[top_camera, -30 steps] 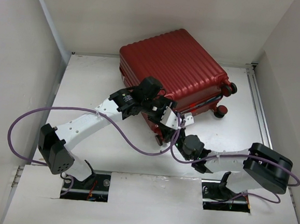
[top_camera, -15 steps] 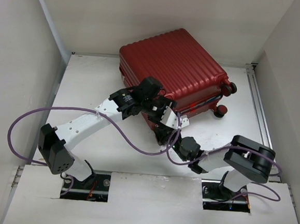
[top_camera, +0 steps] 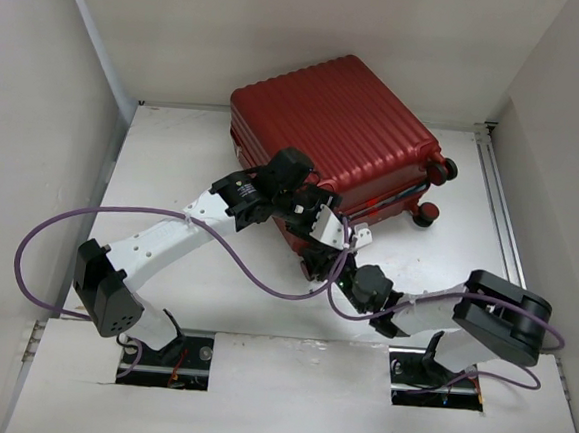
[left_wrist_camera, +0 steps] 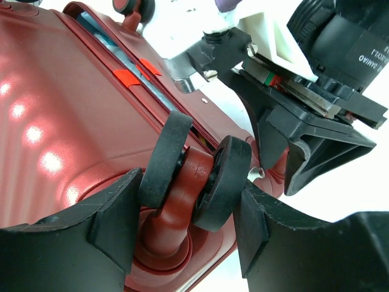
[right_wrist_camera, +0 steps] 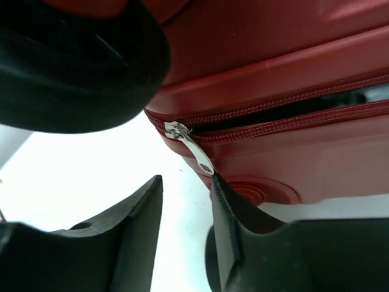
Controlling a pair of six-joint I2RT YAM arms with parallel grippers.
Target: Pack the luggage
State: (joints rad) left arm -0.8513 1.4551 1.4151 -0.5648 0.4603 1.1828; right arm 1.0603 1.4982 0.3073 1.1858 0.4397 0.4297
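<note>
Where the white tabletop (top_camera: 173, 167) runs up to the pale back wall (top_camera: 284, 26), the dark-red hard-shell suitcase (top_camera: 336, 130) lies flat with its ribbed side up. It sits in the upper middle of the overhead view, with two small wheels (top_camera: 438, 171) sticking out on the right. Plain pale side panels (top_camera: 37, 106) box in the table, and a metal rail (top_camera: 496, 203) runs along its right edge. A purple cable (top_camera: 58, 223) loops over the bare surface at the lower left.

Both arms reach to the suitcase's near corner at the centre of the frame. In the left wrist view, the left gripper (left_wrist_camera: 188, 222) brackets a twin caster wheel (left_wrist_camera: 194, 173). Its black fingers (left_wrist_camera: 115, 222) press against the outer faces of the two discs. Above the wheel the zip seam gapes, showing light blue lining (left_wrist_camera: 118, 55).

In the right wrist view, the right gripper (right_wrist_camera: 185, 213) has its fingers apart, with white tabletop showing between them. The silver zipper pull (right_wrist_camera: 193, 152) hangs just above that gap, its tip touching the right-hand finger. To the right of the slider the zip is parted into a dark slit (right_wrist_camera: 304, 112).
</note>
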